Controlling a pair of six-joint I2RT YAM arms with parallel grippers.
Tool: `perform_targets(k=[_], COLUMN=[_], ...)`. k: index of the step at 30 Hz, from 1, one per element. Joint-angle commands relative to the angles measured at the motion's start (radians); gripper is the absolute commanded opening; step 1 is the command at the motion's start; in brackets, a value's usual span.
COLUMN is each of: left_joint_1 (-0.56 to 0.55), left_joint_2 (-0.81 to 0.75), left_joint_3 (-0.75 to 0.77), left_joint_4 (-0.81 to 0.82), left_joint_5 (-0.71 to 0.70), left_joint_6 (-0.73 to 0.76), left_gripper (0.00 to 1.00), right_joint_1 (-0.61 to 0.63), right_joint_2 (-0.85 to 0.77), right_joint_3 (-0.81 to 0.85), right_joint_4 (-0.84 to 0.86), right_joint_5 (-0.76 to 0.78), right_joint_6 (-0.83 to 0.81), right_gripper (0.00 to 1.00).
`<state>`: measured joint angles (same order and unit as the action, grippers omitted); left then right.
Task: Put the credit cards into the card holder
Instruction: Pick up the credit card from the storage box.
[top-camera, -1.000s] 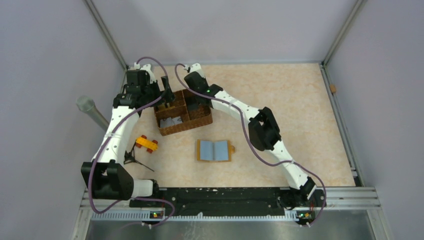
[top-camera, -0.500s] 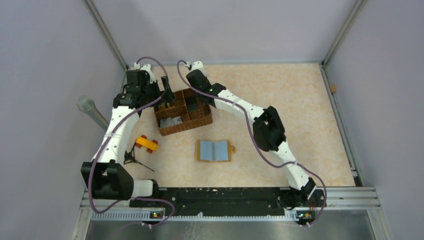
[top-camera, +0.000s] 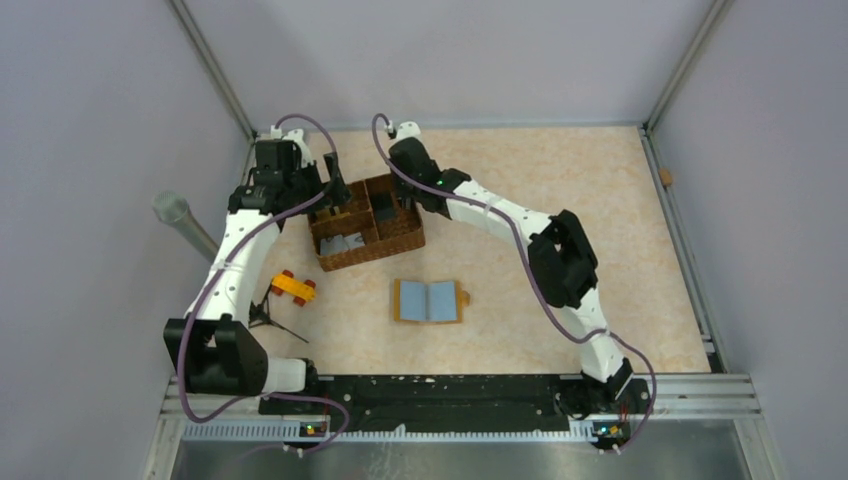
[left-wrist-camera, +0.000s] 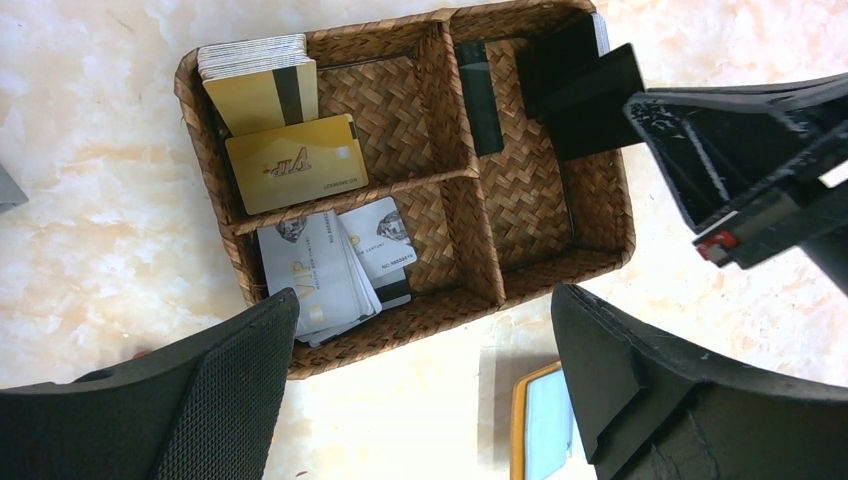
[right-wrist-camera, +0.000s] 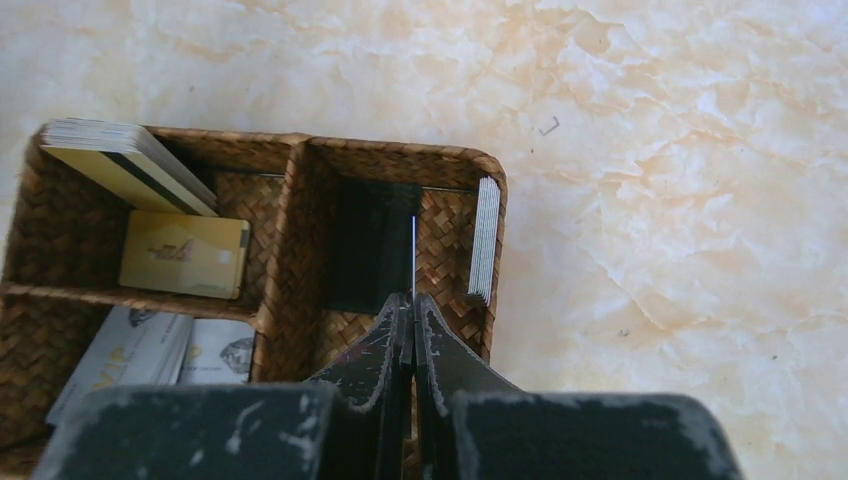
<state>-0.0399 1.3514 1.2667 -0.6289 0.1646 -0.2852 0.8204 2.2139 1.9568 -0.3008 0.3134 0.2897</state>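
The brown woven basket (top-camera: 365, 222) holds the credit cards: gold ones (left-wrist-camera: 295, 165), silver ones (left-wrist-camera: 320, 265) and black ones (right-wrist-camera: 368, 250). My right gripper (right-wrist-camera: 412, 298) is shut on a black card (left-wrist-camera: 590, 95), seen edge-on in the right wrist view (right-wrist-camera: 413, 250), and holds it upright over the basket's right compartment (top-camera: 405, 205). My left gripper (left-wrist-camera: 425, 370) is open and empty above the basket's far-left corner. The card holder (top-camera: 430, 300) lies open on the table, orange-edged with a grey inside; its corner shows in the left wrist view (left-wrist-camera: 540, 425).
A grey stack of cards (right-wrist-camera: 485, 240) stands on edge against the basket's right wall. An orange-and-red toy block (top-camera: 293, 287) and a small black object (top-camera: 270, 318) lie left of the card holder. A grey post (top-camera: 172, 210) stands outside the left frame.
My right arm has swung to the right, its gripper shifting slightly right over the basket's right compartment. The left arm, basket and card holder have stayed put.
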Motion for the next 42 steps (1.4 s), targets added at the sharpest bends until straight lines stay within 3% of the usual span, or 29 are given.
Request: perform_targets(k=[1,10,15,24,30,35,37,38,42], left_joint_1=[0.005,0.006,-0.013,-0.203,-0.256,-0.282,-0.302,-0.319,-0.362], left_joint_2=[0.009,-0.044,-0.099,-0.146,-0.189,-0.218,-0.221,-0.219,-0.228], left_joint_3=[0.001,-0.009,-0.049,-0.124,-0.188,-0.217,-0.229,-0.232,-0.252], left_joint_4=[0.034,0.068,0.161,0.282,0.331,0.314,0.322,0.322,0.317], left_joint_5=[0.016,0.102,0.301,0.647,0.786,0.856,0.92,0.946,1.002], left_joint_6=[0.008,0.037,0.062,0.085,0.035,0.034,0.022,0.021,0.019], left_gripper=[0.99,0.99,0.99,0.99,0.99,0.99,0.94,0.83,0.58], right_joint_1=[-0.007,-0.031,-0.114,-0.201,-0.204,-0.204,-0.204,-0.203,-0.202], right_joint_2=[-0.111,-0.307,-0.51,-0.81,-0.913,-0.935,-0.93,-0.929,-0.922], right_joint_3=[-0.016,-0.16,-0.335,-0.572,-0.68,-0.717,-0.722,-0.722,-0.73], right_joint_4=[0.091,0.127,0.125,-0.021,0.027,0.087,0.102,0.11,0.126], right_joint_5=[-0.04,-0.152,-0.407,-0.831,-1.165,-1.258,-1.279,-1.284,-1.294], right_joint_6=[0.025,0.017,0.035,-0.068,-0.058,-0.018,-0.01,-0.007,0.0], right_gripper=[0.0,0.0,0.0,0.0,0.0,0.0,0.0,0.0,0.0])
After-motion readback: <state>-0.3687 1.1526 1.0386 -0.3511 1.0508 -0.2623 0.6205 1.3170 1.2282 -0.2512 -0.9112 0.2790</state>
